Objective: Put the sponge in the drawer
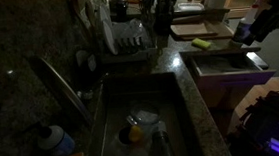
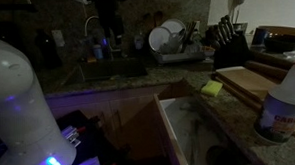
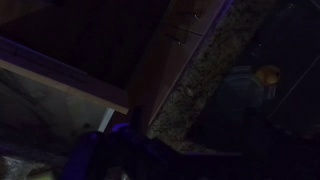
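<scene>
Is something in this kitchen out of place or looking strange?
The drawer stands pulled open under the counter, and the sponge lies on the counter edge beside it, not inside. Nothing looks spilled or broken, though the pictures are very dark.

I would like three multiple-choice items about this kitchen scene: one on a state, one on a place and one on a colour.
1. The drawer is:
A. shut
B. open
C. taken out and set on the floor

2. The sponge lies:
A. in the drawer
B. on the floor
C. on the counter

3. The sponge is:
A. yellow-green
B. red
C. white

Answers:
1 B: its pale box stands pulled out below the counter edge.
2 C: it rests on the counter, outside the drawer.
3 A: it shows yellow-green in both exterior views.
</scene>
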You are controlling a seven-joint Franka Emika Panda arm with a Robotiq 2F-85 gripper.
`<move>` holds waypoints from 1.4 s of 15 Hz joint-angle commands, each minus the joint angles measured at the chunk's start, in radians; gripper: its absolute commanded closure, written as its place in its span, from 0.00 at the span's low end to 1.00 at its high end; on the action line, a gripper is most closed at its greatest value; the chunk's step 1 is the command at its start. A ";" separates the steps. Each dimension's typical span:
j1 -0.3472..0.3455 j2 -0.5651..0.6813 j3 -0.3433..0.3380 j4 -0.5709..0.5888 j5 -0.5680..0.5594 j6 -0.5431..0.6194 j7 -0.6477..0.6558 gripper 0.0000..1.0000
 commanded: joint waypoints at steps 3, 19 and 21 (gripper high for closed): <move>-0.078 -0.015 0.025 -0.005 -0.013 0.031 0.102 0.00; -0.326 0.066 -0.211 0.008 -0.008 0.189 0.087 0.00; -0.368 0.147 -0.203 0.049 -0.095 0.251 0.109 0.00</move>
